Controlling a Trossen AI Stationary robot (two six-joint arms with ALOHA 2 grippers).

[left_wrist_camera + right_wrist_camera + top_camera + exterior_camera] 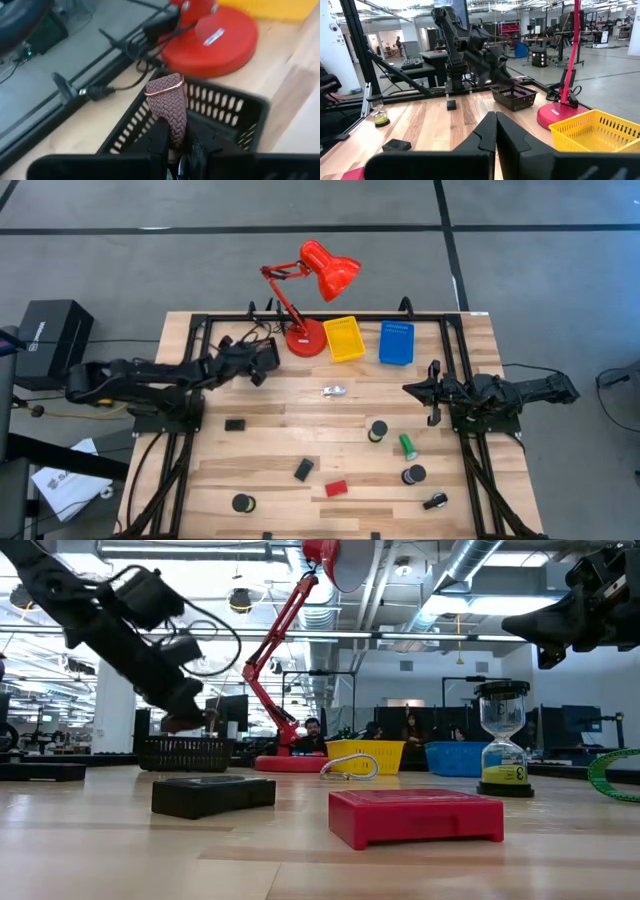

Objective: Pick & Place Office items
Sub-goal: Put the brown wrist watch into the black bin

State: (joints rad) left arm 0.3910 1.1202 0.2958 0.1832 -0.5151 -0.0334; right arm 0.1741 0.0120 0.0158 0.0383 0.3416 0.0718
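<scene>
My left gripper (176,150) hovers over the black tray (225,107) at the table's far left, beside the red lamp's base (220,37), and is shut on a brown braided strap (170,107). In the low view the left gripper (192,708) is just above the black tray (185,753). My right gripper (496,131) is shut on nothing and waits at the right edge (432,395). On the wood lie a silvery clip (333,390), black blocks (235,424), a red block (336,488), black-capped hourglasses and a green cylinder (408,446). My left gripper pinches the braided strap between its two fingers at the strap's lower part (176,134). The fingers slant down from the table's left side and lie along the strap. Its free end, with a rose-gold bar (164,89), sticks out past the fingertips over the black tray's opening.
A yellow tray (344,338) and a blue tray (396,343) stand at the far edge, right of the red desk lamp (318,280). Cables (125,47) run along the black frame rail behind the black tray. People sit in the room beyond the table.
</scene>
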